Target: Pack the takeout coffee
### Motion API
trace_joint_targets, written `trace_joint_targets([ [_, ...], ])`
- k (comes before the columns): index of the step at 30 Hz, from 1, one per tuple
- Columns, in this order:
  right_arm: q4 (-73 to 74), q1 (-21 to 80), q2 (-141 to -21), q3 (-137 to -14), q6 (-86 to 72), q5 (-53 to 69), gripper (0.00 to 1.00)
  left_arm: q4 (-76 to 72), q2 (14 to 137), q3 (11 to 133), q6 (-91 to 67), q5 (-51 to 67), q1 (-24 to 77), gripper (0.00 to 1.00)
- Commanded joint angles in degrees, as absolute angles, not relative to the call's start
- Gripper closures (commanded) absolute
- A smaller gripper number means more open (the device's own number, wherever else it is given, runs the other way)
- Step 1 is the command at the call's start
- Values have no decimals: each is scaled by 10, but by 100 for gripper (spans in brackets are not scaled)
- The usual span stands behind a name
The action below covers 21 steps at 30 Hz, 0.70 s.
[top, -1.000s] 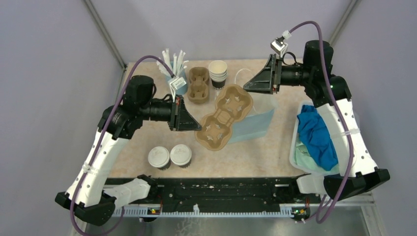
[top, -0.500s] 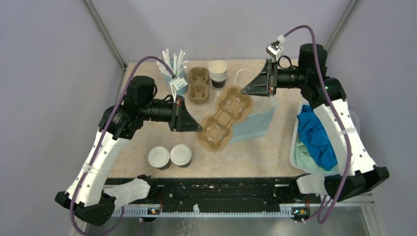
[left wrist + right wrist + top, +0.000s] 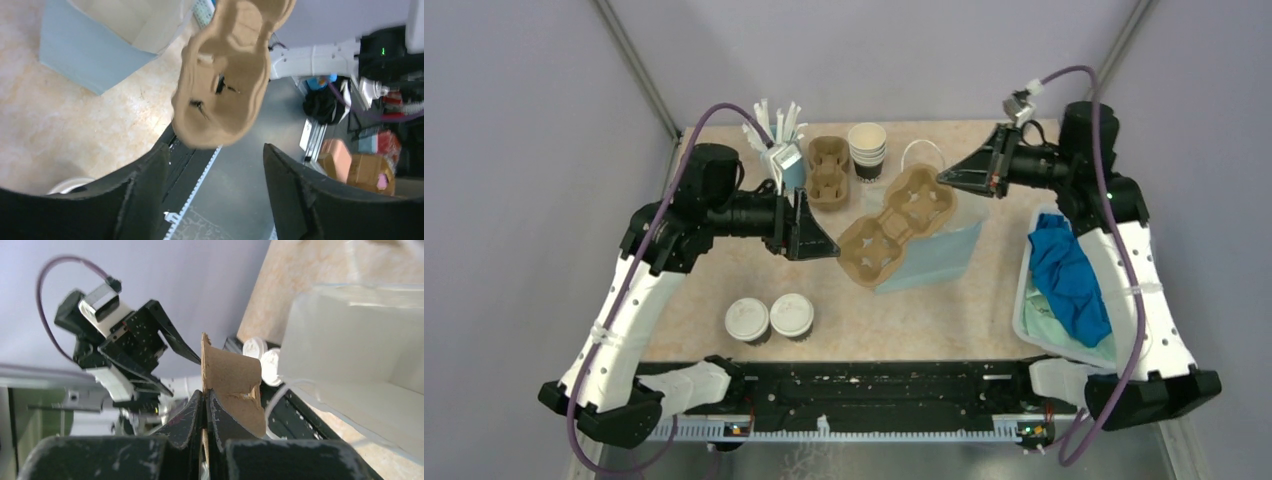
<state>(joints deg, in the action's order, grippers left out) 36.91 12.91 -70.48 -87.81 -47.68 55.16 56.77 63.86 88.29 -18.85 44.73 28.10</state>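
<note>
Top view: the step in hand looks like placing the carrier, not loading cups. The cardboard tray (image 3: 894, 225) hangs tilted above the blue bag (image 3: 939, 262). The right gripper (image 3: 944, 178) pinches its far end. The left gripper (image 3: 829, 250) sits at the near end with its jaws apart. The two takeout coffees (image 3: 769, 318) stand lidded, side by side, near the front table edge, well apart from the tray and untouched.

Containers:
- The tray's two wells are empty.
- The light blue cup (image 3: 790, 168) holds white straws.
- A stack of spare cups (image 3: 867, 150) and a stack of spare trays (image 3: 828, 172) stand at the back.
- The bin (image 3: 1028, 300) on the right holds a blue cloth (image 3: 1064, 275).

Left wrist view: the fingers (image 3: 145, 190) are spread wide. The tray's end hangs between and above them, and I see no contact. The bag's mouth is open and its inside looks bare.

Right wrist view: the jaws are clamped tight on the tray's rim. Two white lids (image 3: 264, 356) show beyond it. The bag wall sits to the right.

The likely next move is to level the tray and set it down flat, on the table or in the bag. Held by one edge only, it could swing or sag. Each coffee then needs lifting into a well.
</note>
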Motion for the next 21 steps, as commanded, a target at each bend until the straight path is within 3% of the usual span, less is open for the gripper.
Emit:
trace_joint_targets([
  [1, 315, 30, -633, -857, -556, 536, 100, 616, 664, 960, -273, 295, 282, 17],
  [5, 336, -78, -625, -900, -556, 570, 100, 579, 668, 937, -412, 289, 282, 18],
  [10, 389, -179, -639, -998, -500, 564, 100, 292, 640, 814, -513, 443, 284, 20],
  [15, 437, -180, -652, -1094, -464, 469, 100, 186, 677, 829, -466, 463, 312, 14],
  [21, 526, -180, -667, -1171, -398, 401, 100, 149, 727, 834, -358, 417, 358, 15],
])
